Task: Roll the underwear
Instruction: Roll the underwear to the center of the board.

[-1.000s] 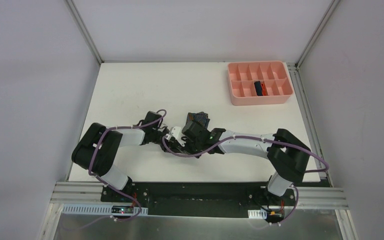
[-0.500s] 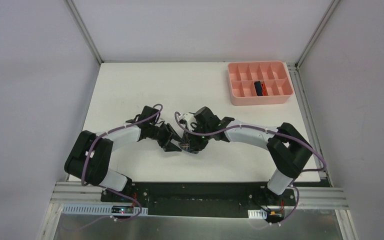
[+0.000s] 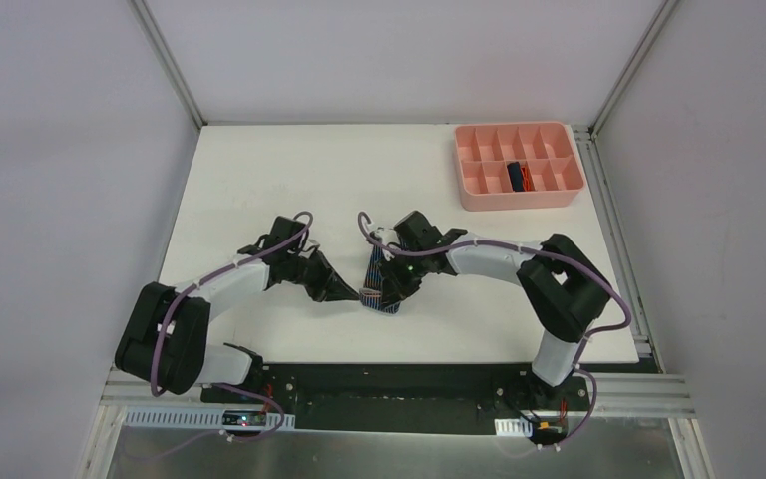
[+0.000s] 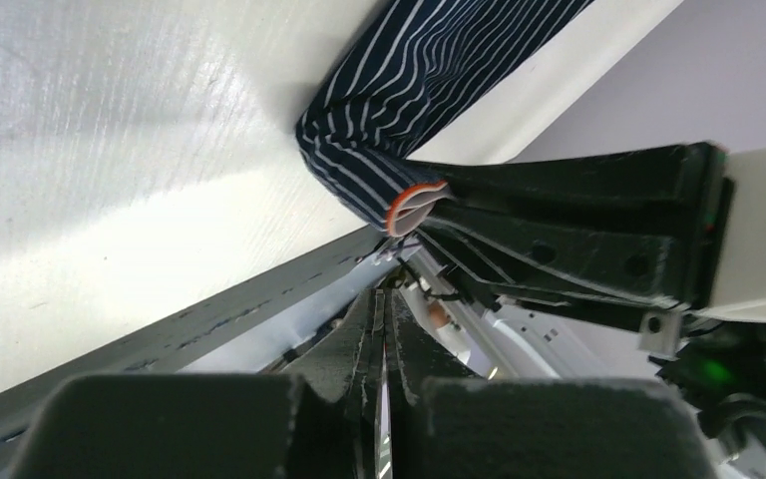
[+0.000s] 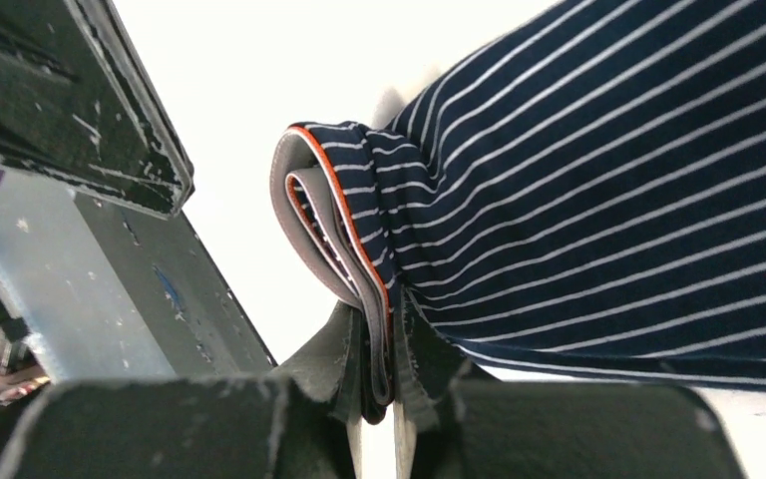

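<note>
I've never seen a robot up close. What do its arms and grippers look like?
The left arm and right arm are white tubes between bulky black joints, with purple cables looped alongside. The left gripper and right gripper end in flat black fingers.

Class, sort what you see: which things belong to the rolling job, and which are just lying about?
Belong to the job:
striped underwear, pinched at its folded edge by the right tool
left tool, shut, holding nothing

Just lying about:
dark underwear with orange trim, sitting in a compartment
pink tray
white table
</note>
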`<act>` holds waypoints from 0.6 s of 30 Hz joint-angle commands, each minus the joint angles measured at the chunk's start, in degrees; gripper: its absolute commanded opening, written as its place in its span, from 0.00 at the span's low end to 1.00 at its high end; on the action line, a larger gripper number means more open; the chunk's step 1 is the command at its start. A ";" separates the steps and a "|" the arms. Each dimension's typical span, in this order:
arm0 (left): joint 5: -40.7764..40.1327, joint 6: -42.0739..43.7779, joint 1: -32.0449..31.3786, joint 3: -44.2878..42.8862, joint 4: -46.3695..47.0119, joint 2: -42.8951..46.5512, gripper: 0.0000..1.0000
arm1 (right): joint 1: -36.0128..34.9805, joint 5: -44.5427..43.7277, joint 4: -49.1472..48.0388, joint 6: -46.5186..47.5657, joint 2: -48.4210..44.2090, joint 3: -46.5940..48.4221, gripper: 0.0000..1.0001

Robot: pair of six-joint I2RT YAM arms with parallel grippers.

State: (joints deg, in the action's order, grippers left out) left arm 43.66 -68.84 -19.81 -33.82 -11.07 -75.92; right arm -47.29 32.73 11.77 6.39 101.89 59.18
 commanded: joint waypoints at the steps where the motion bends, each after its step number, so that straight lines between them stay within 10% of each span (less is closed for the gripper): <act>1: 4.02 3.93 -0.38 -2.10 -1.04 -3.27 0.00 | 2.00 3.53 -1.69 -5.52 0.26 -0.72 0.00; 18: 2.35 4.50 -4.76 -10.67 2.82 -18.95 0.00 | 3.78 3.38 -6.50 -11.05 0.35 -4.78 0.00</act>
State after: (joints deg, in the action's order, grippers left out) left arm 46.00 -65.91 -23.64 -42.00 -9.28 -91.59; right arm -43.72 35.83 6.46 -3.25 101.97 54.81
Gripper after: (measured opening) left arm 0.006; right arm 0.091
